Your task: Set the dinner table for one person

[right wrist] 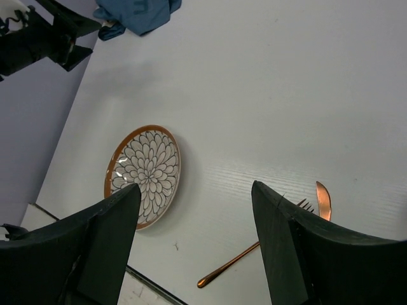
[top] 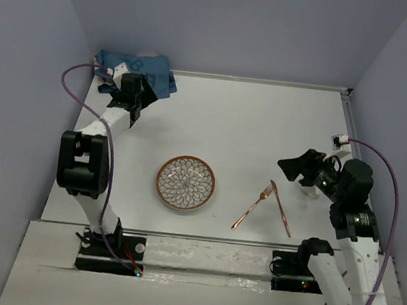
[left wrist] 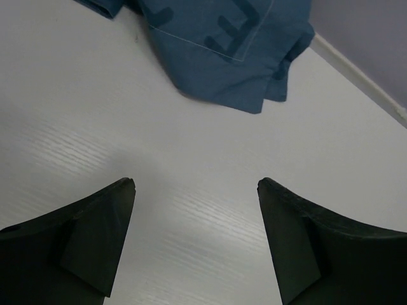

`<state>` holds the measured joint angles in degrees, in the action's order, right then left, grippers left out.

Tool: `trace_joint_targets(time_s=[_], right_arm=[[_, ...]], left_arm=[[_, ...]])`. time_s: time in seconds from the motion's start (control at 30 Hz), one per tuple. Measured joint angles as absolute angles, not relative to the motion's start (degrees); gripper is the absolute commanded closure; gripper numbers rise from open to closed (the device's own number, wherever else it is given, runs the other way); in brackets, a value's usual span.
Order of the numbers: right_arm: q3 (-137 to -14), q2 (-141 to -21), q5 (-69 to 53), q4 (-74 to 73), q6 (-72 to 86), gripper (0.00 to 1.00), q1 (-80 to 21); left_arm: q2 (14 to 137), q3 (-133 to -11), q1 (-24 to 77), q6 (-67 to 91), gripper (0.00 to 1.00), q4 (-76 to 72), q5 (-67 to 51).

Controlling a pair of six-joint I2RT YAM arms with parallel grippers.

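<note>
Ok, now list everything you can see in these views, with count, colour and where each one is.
dinner table: one, matte white, fills the workspace
plate: one, white with a dark petal pattern and an orange-brown rim, near centre of the table
fork: one, copper, right of the plate, lying at an angle
knife: one, copper, just right of the fork, their far ends close together in a V
cloth mat: one, blue with a darker print, crumpled in the far left corner
cables: two, purple, one per arm
left gripper: one, black, open, just short of the cloth mat
right gripper: one, black, open, above the table's right side, holding nothing
</note>
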<state>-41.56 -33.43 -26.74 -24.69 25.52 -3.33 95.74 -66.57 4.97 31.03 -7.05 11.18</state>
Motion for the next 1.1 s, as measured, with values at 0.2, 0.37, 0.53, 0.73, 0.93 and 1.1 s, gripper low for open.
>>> trace_joint_targets(time_s=[0.2,0.37,0.53,0.73,0.93,1.1], right_arm=[[-41.1,-35.46,-27.88,-22.7,25.54,0.24,-3.33],[-40.97,-37.71,-29.47,-19.94,25.74,0.24,-3.79],[-40.75,-40.62,-29.34,-18.04,25.76,0.24,-7.4],[-40.75,-43.07,-26.94,-16.64,25.71,0.24,-13.58],[-40.77,-46.04,-24.32,-15.16,25.71,0.27,-17.78],[-40.82,-47.97,-22.57,-13.37,25.69,0.27,-22.09]], left_arm=[[110.96,-77.14,3.11,30.92,0.11,-6.24,13.19],[118.91,-84.99,1.21,30.52,0.1,-5.76,12.36],[127.42,-94.83,-0.75,30.22,0.12,-5.32,10.04],[135.11,-105.97,-2.0,30.46,0.65,-0.91,7.77],[137.62,-110.34,-1.65,31.18,1.0,1.74,5.89],[133.64,-105.38,0.1,30.89,1.0,0.95,4.8]])
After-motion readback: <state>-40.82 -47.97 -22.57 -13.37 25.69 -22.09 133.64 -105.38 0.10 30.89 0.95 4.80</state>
